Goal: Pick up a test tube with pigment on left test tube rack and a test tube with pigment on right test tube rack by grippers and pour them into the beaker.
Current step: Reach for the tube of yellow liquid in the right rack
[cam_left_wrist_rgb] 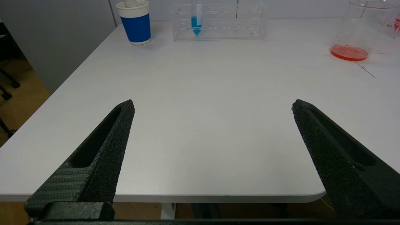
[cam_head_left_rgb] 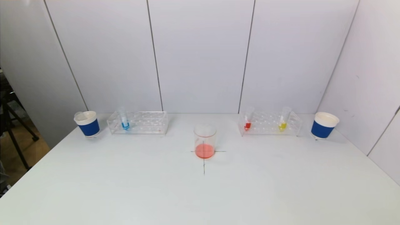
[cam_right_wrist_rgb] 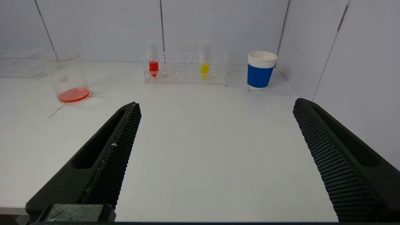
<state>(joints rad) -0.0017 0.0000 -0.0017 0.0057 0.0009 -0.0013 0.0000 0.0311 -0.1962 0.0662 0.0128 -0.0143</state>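
A clear beaker with a layer of red liquid stands mid-table on a drawn cross. The left clear rack holds one tube of blue pigment. In the right rack stand a red tube and a yellow tube. Neither arm shows in the head view. My left gripper hangs open over the table's near left edge, far from the blue tube. Open too is my right gripper, over the near right part, well short of the red tube and yellow tube.
A blue-and-white paper cup stands left of the left rack and another cup right of the right rack. White wall panels close the back and right side. The table's left edge drops to the floor by a tripod.
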